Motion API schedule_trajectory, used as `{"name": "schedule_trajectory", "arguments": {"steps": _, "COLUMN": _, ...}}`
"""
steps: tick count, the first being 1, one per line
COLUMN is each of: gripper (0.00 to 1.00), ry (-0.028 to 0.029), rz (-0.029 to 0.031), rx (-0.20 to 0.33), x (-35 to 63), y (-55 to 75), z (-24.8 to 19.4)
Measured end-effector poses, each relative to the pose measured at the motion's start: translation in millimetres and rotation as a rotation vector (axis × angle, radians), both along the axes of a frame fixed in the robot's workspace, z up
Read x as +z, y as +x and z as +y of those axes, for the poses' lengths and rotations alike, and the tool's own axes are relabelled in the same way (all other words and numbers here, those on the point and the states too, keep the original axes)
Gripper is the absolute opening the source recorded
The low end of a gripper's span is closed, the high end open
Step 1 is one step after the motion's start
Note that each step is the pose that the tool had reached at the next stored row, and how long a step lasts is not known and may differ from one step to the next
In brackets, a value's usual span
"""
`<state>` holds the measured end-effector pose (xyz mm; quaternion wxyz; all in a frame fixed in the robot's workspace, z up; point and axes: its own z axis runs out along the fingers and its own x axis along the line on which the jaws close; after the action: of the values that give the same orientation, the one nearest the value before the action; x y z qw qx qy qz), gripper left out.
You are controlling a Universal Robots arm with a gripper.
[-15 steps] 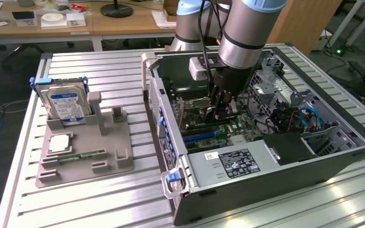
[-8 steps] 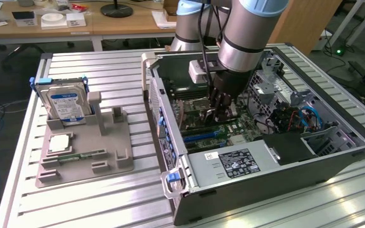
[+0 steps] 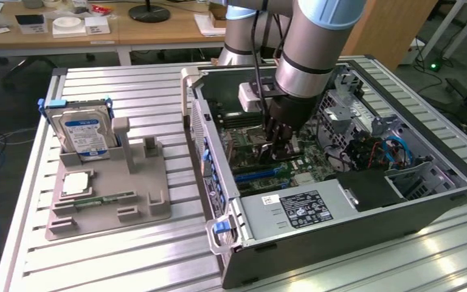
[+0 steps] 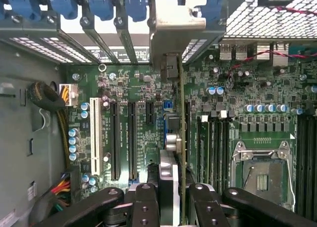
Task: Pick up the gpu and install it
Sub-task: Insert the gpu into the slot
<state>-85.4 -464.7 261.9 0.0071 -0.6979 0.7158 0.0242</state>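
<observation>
Holding the gpu (image 4: pixel 181 138) edge-on, the gripper (image 4: pixel 171 200) is clamped on it, down inside the computer case (image 3: pixel 428 201). Pickup's done. The card looks lined up over the motherboard (image 4: pixel 138 113) but probably isn't fully seated yet.

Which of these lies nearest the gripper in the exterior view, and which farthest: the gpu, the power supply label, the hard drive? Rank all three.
1. The gpu: clamped edge-on in the gripper, down inside the computer case.
2. The power supply label: inside the case, toward the near end.
3. The hard drive: upright on the grey holder, at the exterior view's left.
</observation>
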Motion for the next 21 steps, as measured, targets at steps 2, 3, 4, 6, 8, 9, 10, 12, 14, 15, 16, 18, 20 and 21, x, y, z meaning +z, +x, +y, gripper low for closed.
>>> {"name": "schedule_trajectory", "arguments": {"steps": 2, "gripper": 0.28, "ry": -0.0001, "rz": 0.0001, "rx": 0.000, "x": -2.4, "y": 0.0, "z": -0.2}}
{"name": "schedule_trajectory", "arguments": {"steps": 3, "gripper": 0.28, "ry": -0.0001, "rz": 0.0002, "rx": 0.000, "x": -3.9, "y": -0.1, "z": -0.4}}
{"name": "schedule_trajectory", "arguments": {"steps": 4, "gripper": 0.28, "ry": 0.0000, "rz": 0.0002, "rx": 0.000, "x": -5.4, "y": -0.1, "z": -0.6}}
{"name": "schedule_trajectory", "arguments": {"steps": 6, "gripper": 0.28, "ry": -0.0002, "rz": 0.0003, "rx": 0.000, "x": -7.5, "y": -0.1, "z": -0.7}}
{"name": "schedule_trajectory", "arguments": {"steps": 8, "gripper": 0.28, "ry": -0.0003, "rz": 0.0005, "rx": 0.000, "x": -8.9, "y": -0.8, "z": -0.8}}
{"name": "schedule_trajectory", "arguments": {"steps": 9, "gripper": 0.28, "ry": -0.0003, "rz": 0.0008, "rx": 0.000, "x": -9.3, "y": -1.2, "z": -0.8}}
{"name": "schedule_trajectory", "arguments": {"steps": 10, "gripper": 0.28, "ry": -0.0002, "rz": 0.0010, "rx": 0.000, "x": -9.7, "y": -1.4, "z": -0.8}}
{"name": "schedule_trajectory", "arguments": {"steps": 12, "gripper": 0.28, "ry": -0.0001, "rz": 0.0013, "rx": 0.000, "x": -10.7, "y": -1.7, "z": -0.7}}
{"name": "schedule_trajectory", "arguments": {"steps": 14, "gripper": 0.28, "ry": -0.0003, "rz": 0.0017, "rx": 0.000, "x": -11.5, "y": -2.3, "z": -0.8}}
{"name": "schedule_trajectory", "arguments": {"steps": 15, "gripper": 0.28, "ry": -0.0003, "rz": 0.0017, "rx": 0.000, "x": -11.9, "y": -2.7, "z": -0.7}}
{"name": "schedule_trajectory", "arguments": {"steps": 16, "gripper": 0.28, "ry": -0.0002, "rz": 0.0017, "rx": 0.000, "x": -12.5, "y": -2.8, "z": -0.7}}
{"name": "schedule_trajectory", "arguments": {"steps": 18, "gripper": 0.28, "ry": -0.0001, "rz": 0.0023, "rx": 0.000, "x": -14.0, "y": -2.9, "z": -0.7}}
{"name": "schedule_trajectory", "arguments": {"steps": 20, "gripper": 0.28, "ry": -0.0002, "rz": 0.0032, "rx": 0.000, "x": -15.7, "y": -3.3, "z": -0.7}}
{"name": "schedule_trajectory", "arguments": {"steps": 21, "gripper": 0.28, "ry": -0.0002, "rz": 0.0036, "rx": 0.000, "x": -16.4, "y": -3.7, "z": -0.7}}
